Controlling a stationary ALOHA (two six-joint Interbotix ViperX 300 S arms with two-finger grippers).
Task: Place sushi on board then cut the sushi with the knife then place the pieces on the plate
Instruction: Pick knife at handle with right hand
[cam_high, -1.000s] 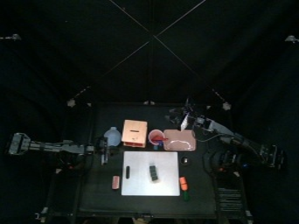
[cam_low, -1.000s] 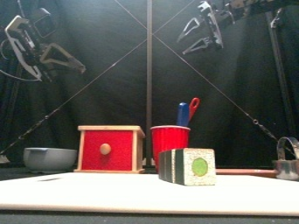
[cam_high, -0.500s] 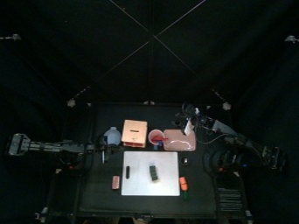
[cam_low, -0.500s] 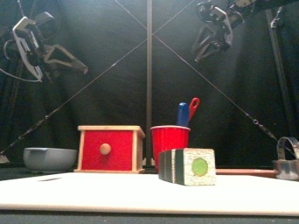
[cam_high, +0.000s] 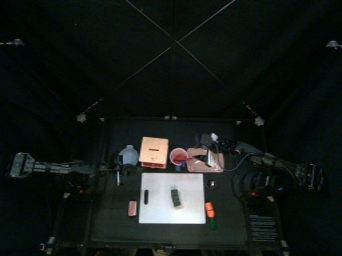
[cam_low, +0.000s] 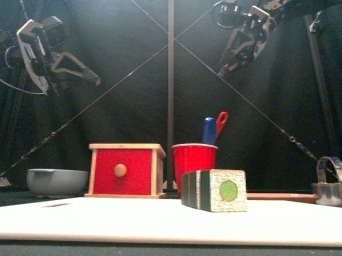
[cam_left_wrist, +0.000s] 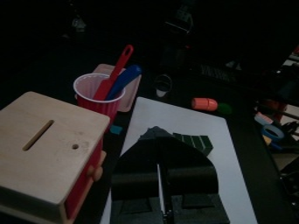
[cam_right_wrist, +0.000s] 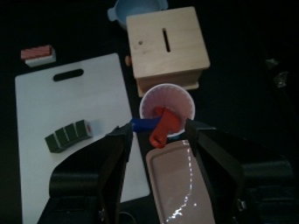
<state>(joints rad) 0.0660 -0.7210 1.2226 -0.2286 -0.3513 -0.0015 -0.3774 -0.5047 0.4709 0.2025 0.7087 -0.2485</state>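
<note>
While the sushi roll (cam_high: 175, 198) lies on the white board (cam_high: 158, 184), the right pincer (cam_right_wrist: 162, 133) hangs open above the red cup (cam_low: 195, 160). If it comes down crooked, it could tip the cup or grab the blue knife (cam_low: 210, 128) and the red knife (cam_low: 221, 119) together. The left pincer (cam_left_wrist: 160, 144) is closed, off to the left.

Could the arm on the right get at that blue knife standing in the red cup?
Probably yes: the right claw hangs open, looking down at the red cup; the blue knife sticks up, with nothing between.

No words, labels, numbers or signs can be read on the box (cam_low: 126, 170), cup (cam_low: 195, 160), board (cam_low: 160, 222) or sushi (cam_low: 215, 190).
</note>
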